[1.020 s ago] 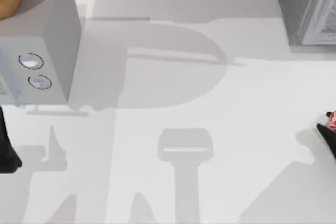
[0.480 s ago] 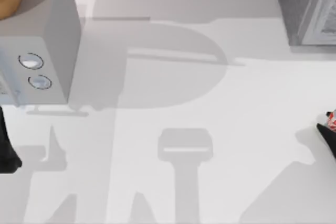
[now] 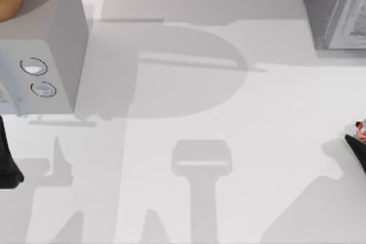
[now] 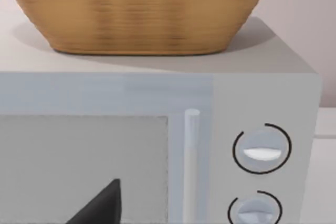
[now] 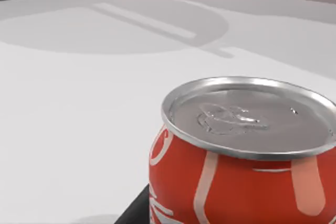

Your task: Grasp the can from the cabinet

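Can [image 5: 244,156] sits upright right at our right gripper [image 3: 355,147], at the table's [image 3: 189,198] right edge, well clear of the cabinet [image 3: 334,7], which is up in the far right corner. Red-and-white side and silver lid fill the lower right of the right wrist view; one dark finger [image 5: 137,209] shows beside the can's base, but we cannot tell if the jaws pinch it. Left gripper [image 3: 8,164] is parked at the left edge, just below the microwave [image 3: 40,55] with the wicker basket [image 4: 142,9] on top; spread unknown.

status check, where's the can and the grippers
Right gripper at table's right edge, beside can. Can upright, well clear of cabinet. Left gripper at left edge. Nothing in the way.
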### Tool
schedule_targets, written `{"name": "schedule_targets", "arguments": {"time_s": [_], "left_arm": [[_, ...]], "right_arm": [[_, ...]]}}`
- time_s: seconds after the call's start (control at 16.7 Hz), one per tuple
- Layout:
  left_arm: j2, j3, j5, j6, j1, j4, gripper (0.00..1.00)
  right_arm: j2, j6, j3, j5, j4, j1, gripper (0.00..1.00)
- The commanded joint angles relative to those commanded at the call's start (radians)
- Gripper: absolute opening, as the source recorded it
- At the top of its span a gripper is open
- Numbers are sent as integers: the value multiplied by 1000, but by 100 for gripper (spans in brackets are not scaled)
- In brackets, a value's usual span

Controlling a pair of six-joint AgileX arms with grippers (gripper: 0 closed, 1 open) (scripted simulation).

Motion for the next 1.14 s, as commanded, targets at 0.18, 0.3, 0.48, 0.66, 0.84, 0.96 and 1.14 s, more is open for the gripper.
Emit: {"name": "schedule_targets", "arguments": {"time_s": [0.18,0.3,0.48,0.66,0.84,0.96,1.14], "left_arm": [[0,0,0,0,0,0,100],[0,0,0,0,0,0,100],[0,0,0,0,0,0,100],[0,0,0,0,0,0,100],[0,0,0,0,0,0,100],[0,0,0,0,0,0,100],[0,0,0,0,0,0,100]], "right_arm": [[0,0,0,0,0,0,23],[0,0,0,0,0,0,38],[0,0,0,0,0,0,60],[0,0,0,0,0,0,83],[0,0,0,0,0,0,100],[0,0,0,0,0,0,100],[0,0,0,0,0,0,100]]}}
